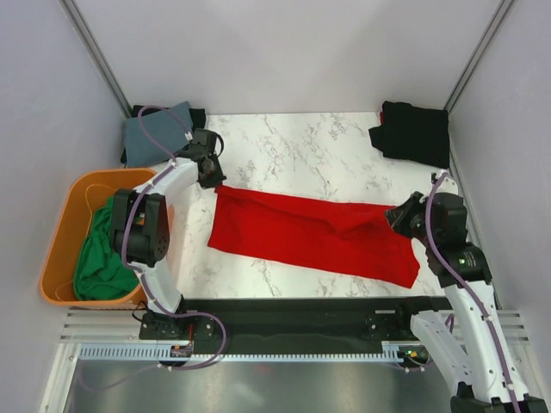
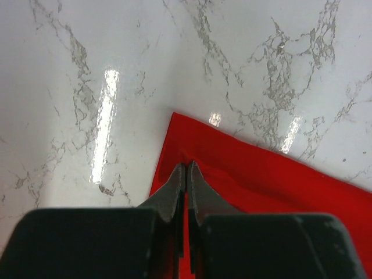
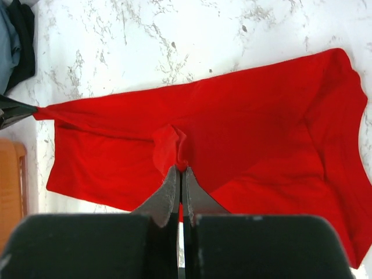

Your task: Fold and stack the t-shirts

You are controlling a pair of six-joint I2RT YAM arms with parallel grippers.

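- Across the marble table [image 1: 293,146] we find the red t-shirt [image 1: 301,232] spread as a long, mostly flat band running left to right, a crease drawn into a line between our two grippers.
- We judge this shirt to be light, limp and not fragile. It will sag and crease wherever it is unsupported, and it slides easily on the glossy top. Corners and hems are the places to hold, pinched through both layers so the fold keeps a straight edge.
- At the table's left edge sits the orange tub [image 1: 60,232] with the green shirt [image 1: 99,267] heaped inside, not yet folded.
- At the far right corner lies the black shirt [image 1: 417,129], and at the far left corner the grey-blue shirt [image 1: 155,129] lies on another dark one. Both piles are well apart from the red cloth.
- Our left gripper [image 2: 186,168] has its jaws pressed together on the red shirt's far left corner, with cloth caught between the tips.
- Our right gripper [image 3: 181,170] is likewise clamped, pinching a small bunched pleat of red cloth in from the edges, towards the right end.
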